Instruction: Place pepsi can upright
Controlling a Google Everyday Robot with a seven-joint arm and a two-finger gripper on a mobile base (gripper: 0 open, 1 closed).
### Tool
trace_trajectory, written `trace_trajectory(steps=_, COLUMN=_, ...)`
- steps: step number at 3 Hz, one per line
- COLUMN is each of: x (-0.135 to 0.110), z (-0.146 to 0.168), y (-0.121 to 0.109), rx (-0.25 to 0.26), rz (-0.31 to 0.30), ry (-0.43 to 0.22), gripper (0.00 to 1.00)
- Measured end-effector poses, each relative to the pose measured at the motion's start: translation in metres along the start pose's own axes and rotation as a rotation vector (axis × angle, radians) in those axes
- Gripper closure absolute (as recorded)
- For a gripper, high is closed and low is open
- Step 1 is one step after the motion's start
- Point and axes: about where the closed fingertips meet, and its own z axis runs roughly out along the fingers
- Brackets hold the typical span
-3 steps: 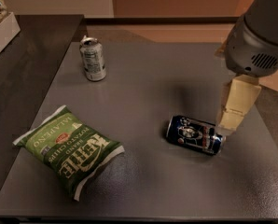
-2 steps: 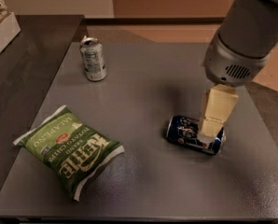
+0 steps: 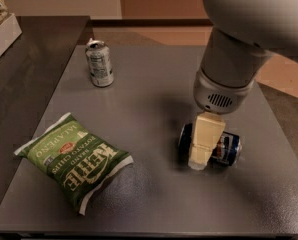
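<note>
Pepsi can (image 3: pixel 228 149) lies sideways on the table (image 3: pixel 139 109) beneath the end effector (image 3: pixel 200 160); grip cannot be told.

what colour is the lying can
Dark blue pepsi can, red markings, camera view; cream gripper over it.

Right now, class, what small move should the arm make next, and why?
Probably lower the open gripper around the pepsi can: it lies on its side on the table, and the tool sits right over its middle.
</note>
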Motion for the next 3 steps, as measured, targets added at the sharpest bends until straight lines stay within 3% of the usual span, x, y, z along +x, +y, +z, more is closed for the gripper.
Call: trace_trajectory(steps=3, x=0.006, z=0.032, y=0.013, rx=-0.010, rz=0.062, ry=0.064, gripper=0.00)
